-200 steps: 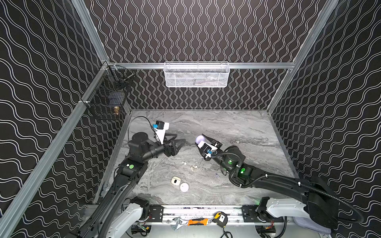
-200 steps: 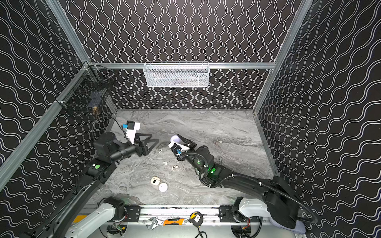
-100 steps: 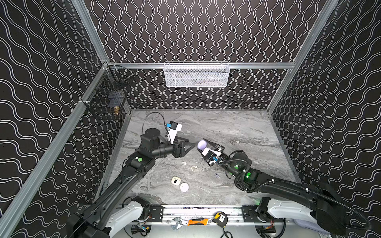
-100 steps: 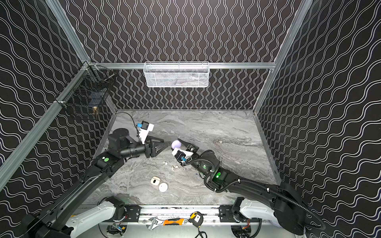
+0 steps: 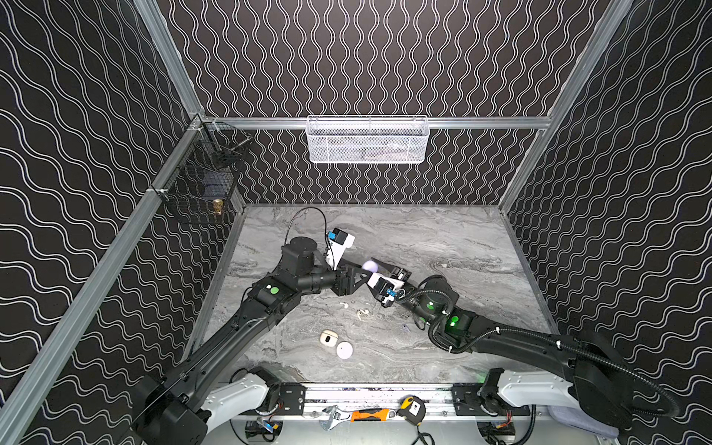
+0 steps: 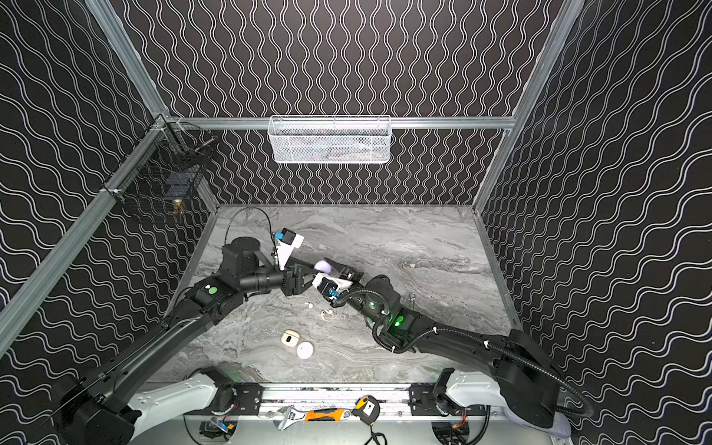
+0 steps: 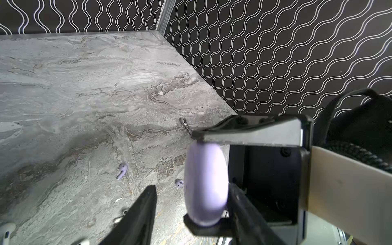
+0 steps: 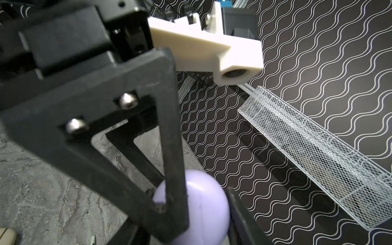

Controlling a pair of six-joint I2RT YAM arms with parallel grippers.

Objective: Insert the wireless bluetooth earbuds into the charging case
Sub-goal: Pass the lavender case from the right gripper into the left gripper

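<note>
Your right gripper (image 5: 371,268) pinches the lavender case (image 7: 205,186) above the grey marbled table (image 5: 424,239), inside black wavy walls (image 5: 385,57). Your left gripper (image 7: 192,188) has jaws spread around it.

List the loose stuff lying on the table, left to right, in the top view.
In a top view: cream case → white round case → pale earbuds. Skipped: white earbud, in line with the round case; lavender case, held in the air.
</note>
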